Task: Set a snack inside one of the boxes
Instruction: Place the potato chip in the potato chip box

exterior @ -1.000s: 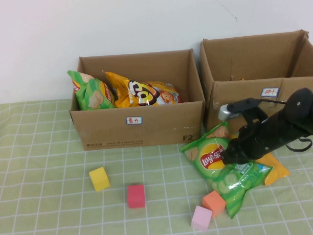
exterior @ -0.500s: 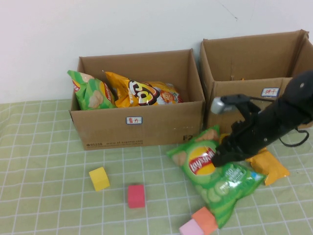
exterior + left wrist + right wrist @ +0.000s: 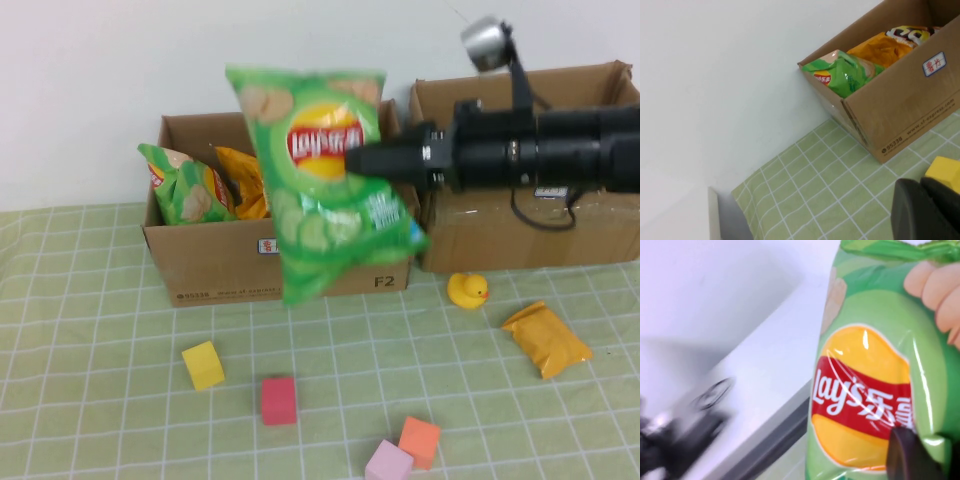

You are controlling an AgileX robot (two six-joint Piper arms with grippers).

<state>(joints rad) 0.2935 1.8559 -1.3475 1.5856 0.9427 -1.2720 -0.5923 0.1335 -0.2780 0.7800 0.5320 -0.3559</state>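
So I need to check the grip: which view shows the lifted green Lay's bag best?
The high view: the whole green Lay's bag hangs from the shut right gripper in front of the left box. The right wrist view shows only its logo face close up. The left wrist view misses it; the left gripper is shut.

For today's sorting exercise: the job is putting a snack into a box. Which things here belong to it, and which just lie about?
Job: green Lay's bag held by right gripper; left box.
Lying about: rubber duck, orange packet, yellow block, red block, left gripper parked high.
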